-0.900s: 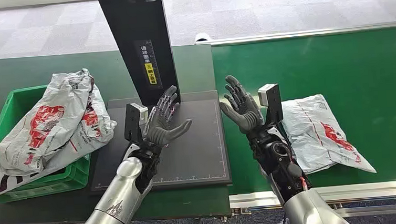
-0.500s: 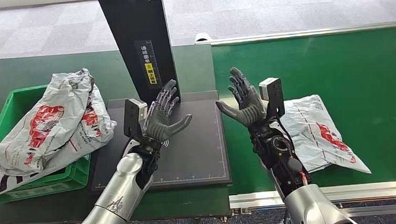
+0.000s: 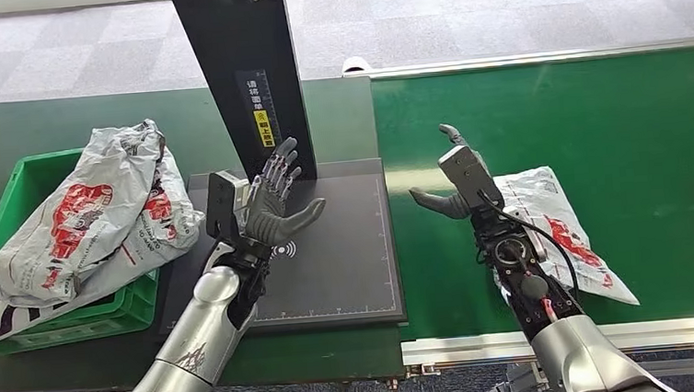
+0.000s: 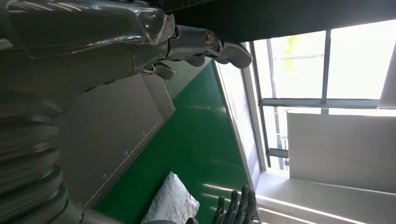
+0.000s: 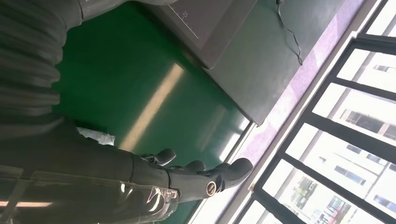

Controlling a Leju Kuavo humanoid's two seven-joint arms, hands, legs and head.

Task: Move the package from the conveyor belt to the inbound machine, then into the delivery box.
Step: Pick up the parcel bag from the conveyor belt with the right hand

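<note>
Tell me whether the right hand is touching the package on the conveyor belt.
Cannot tell. In the head view the right hand hangs above the belt beside the package, but the wrist and camera block cover the package's near edge.

You've got grey carpet tiles (image 3: 515, 9) on the floor past the dark green table (image 3: 61, 124). Tall windows (image 4: 322, 65) with dark frames let in bright daylight, and a white wall (image 4: 341, 149) sits just under them.
</note>
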